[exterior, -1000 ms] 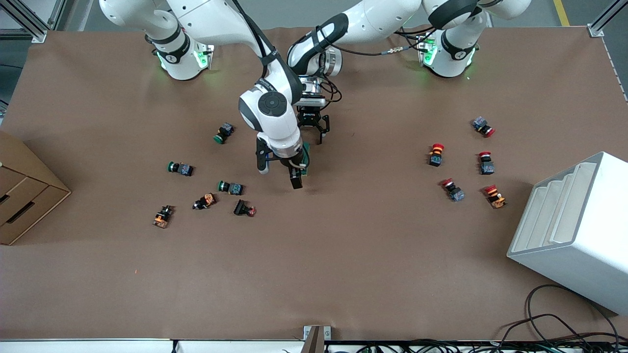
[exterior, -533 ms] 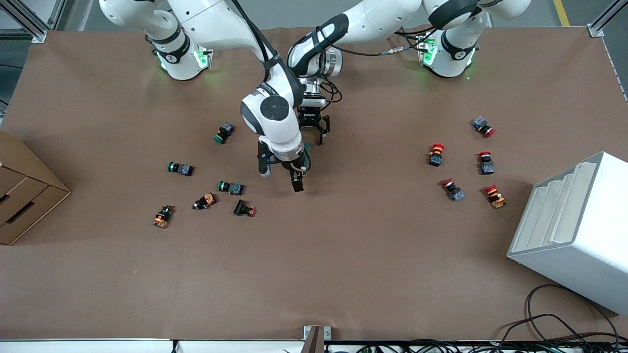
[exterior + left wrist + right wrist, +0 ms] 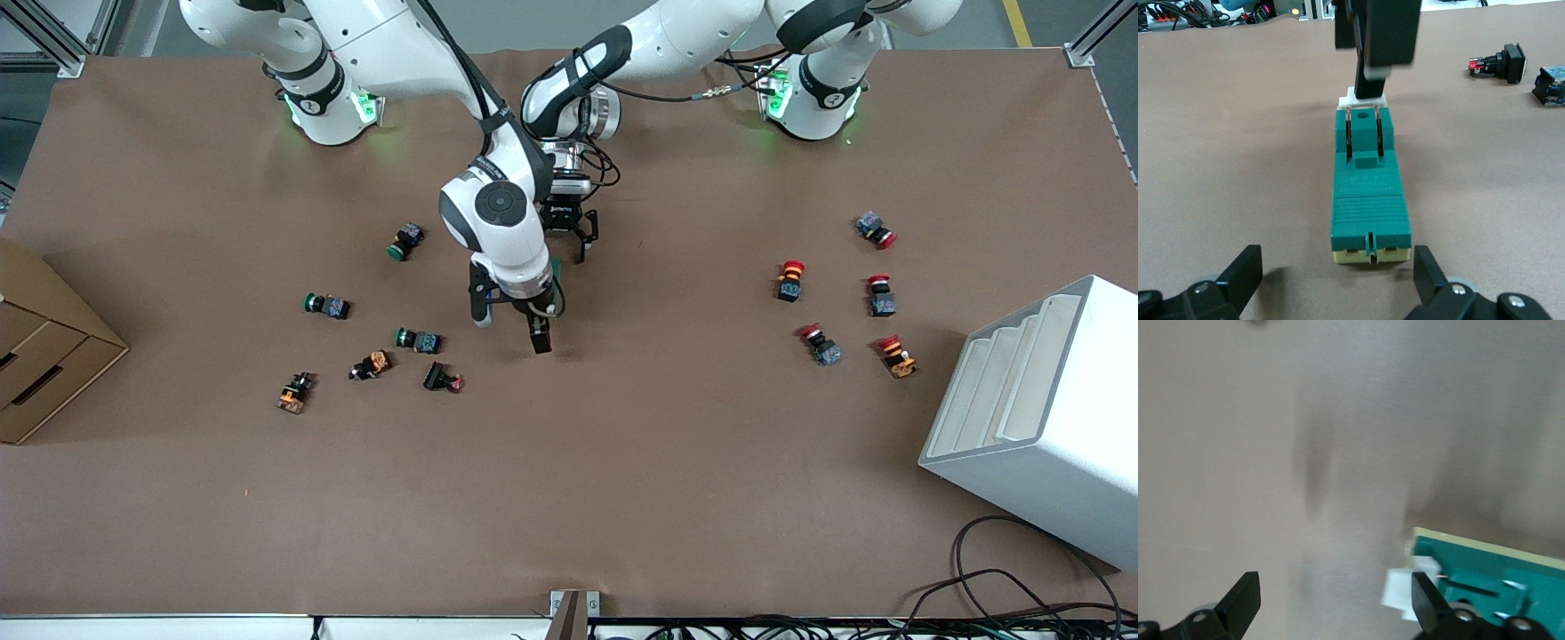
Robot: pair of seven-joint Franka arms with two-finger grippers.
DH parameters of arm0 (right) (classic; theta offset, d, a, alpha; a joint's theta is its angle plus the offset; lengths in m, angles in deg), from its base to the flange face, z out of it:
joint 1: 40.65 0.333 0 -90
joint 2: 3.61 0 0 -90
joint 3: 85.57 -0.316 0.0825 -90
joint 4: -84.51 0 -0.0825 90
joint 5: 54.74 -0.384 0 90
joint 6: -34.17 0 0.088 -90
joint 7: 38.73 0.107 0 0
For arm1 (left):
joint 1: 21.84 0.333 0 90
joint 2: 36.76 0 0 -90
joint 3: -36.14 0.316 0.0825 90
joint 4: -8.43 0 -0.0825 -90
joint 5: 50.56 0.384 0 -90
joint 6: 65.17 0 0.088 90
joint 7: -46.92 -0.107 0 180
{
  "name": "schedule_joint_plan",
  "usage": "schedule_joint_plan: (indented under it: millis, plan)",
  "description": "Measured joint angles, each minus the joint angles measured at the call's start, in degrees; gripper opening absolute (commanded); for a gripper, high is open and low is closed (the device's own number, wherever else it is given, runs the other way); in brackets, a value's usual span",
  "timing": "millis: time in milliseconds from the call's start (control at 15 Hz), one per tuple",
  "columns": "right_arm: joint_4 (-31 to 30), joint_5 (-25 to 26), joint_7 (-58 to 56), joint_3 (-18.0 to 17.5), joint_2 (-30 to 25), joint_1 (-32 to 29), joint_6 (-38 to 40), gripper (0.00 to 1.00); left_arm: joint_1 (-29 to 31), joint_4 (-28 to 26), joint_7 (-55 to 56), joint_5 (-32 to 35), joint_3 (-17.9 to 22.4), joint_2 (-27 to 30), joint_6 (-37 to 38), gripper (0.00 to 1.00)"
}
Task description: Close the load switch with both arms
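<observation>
The load switch (image 3: 1370, 193) is a dark-green block lying on the brown table, with its white handle (image 3: 1363, 101) at the end away from my left gripper. My left gripper (image 3: 1337, 273) is open, with its fingers on either side of the switch's cream end and not touching it. In the front view it sits at mid-table (image 3: 566, 242). My right gripper (image 3: 510, 324) is open and low over the switch, hiding most of the switch (image 3: 556, 266). One of its fingers (image 3: 1371, 70) is near the white handle. In the right wrist view the handle (image 3: 1399, 590) lies beside a finger (image 3: 1425, 603).
Green-capped push buttons (image 3: 404, 242) (image 3: 326, 306) (image 3: 418, 340) and orange and black parts (image 3: 372, 364) (image 3: 442, 380) lie toward the right arm's end. Red-capped buttons (image 3: 789, 280) (image 3: 821, 345) lie toward the left arm's end. A white rack (image 3: 1040, 418) and a cardboard box (image 3: 44, 356) stand at the table's ends.
My right gripper has moved a little toward the front camera, over the switch's handle end. The left gripper has stayed in place.
</observation>
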Motion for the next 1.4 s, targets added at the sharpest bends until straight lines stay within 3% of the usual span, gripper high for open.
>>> schedule_joint_plan:
  millis: [267,667,1067,1400]
  plan:
    - [7.0,-0.4,-13.9,0.0,-1.7,-7.3,13.2,1.00,0.0,0.0,0.0,0.0,0.0,0.0,0.0,0.99]
    - [8.0,-2.6,-57.2,0.0,-12.7,-21.1,34.8,1.00,0.4,1.6,-1.6,-2.4,0.0,0.0,-0.1,0.99]
    - [10.7,-0.7,-104.5,0.1,-21.3,-39.5,52.4,1.00,0.7,14.8,-19.1,-26.6,-0.2,2.3,-0.1,0.99]
    - [19.0,3.6,-126.6,0.0,-21.6,-45.4,61.0,1.00,4.3,24.4,-36.0,-46.6,-0.1,8.9,0.2,0.99]
